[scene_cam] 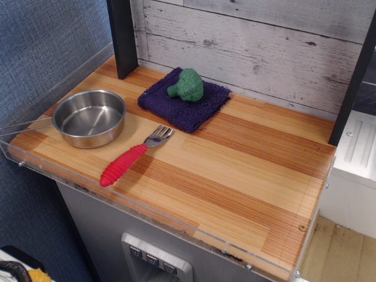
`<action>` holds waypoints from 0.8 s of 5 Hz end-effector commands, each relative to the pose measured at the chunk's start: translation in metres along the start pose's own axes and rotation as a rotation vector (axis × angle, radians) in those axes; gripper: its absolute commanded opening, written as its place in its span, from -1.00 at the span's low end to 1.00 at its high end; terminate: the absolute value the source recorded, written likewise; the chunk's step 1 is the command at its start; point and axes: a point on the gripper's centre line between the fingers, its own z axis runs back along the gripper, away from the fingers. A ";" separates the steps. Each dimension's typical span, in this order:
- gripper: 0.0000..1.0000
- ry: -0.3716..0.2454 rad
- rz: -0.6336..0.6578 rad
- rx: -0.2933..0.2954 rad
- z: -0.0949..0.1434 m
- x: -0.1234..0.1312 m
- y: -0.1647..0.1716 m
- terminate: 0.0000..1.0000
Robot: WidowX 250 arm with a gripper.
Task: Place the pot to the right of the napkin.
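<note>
The pot (89, 117) is a small shiny steel pan standing upright on the left part of the wooden counter, its thin handle pointing left past the counter edge. The napkin (184, 98) is a dark purple terry cloth lying flat at the back middle, to the right of the pot and apart from it. A green toy broccoli (187, 85) sits on the napkin. No gripper shows in this view.
A fork with a red handle (130, 158) lies in front of the pot and napkin. A wooden counter (247, 176) has a clear acrylic rim. A black post (122, 35) stands at the back left, another at the right (352, 82). A plank wall is behind.
</note>
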 end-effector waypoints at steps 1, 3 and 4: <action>1.00 0.000 0.000 0.000 0.000 0.000 0.000 -1.00; 1.00 0.031 -0.035 0.059 -0.014 -0.047 0.070 -1.00; 1.00 0.031 -0.030 0.051 -0.033 -0.073 0.104 -1.00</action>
